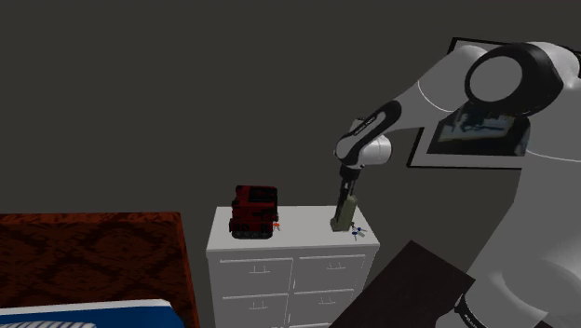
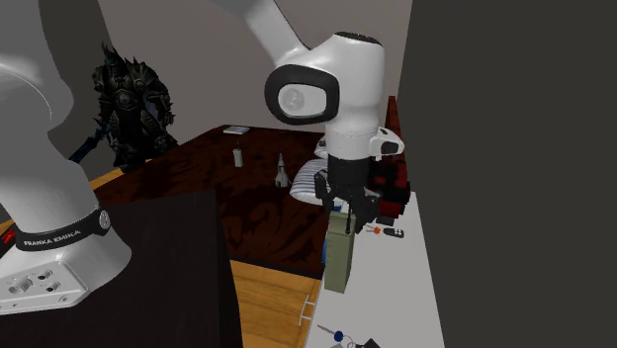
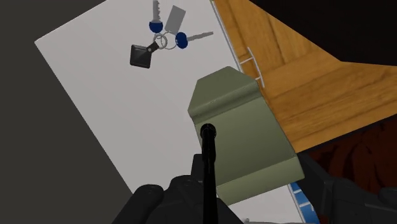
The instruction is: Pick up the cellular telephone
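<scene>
The olive-green cellular telephone (image 2: 339,259) stands upright at the front edge of the white dresser's surface (image 2: 425,287). Its long axis runs in line with the fingers (image 3: 334,194), which clasp its upper end on 2 sides. Whether its foot touches the surface I cannot tell. The arm (image 1: 372,126) points straight down, so a plain vertical lift should serve.

Phone (image 3: 245,137) base in view below tool (image 3: 245,194) fingers; keys (image 1: 357,230) too small in shoulder view.
</scene>
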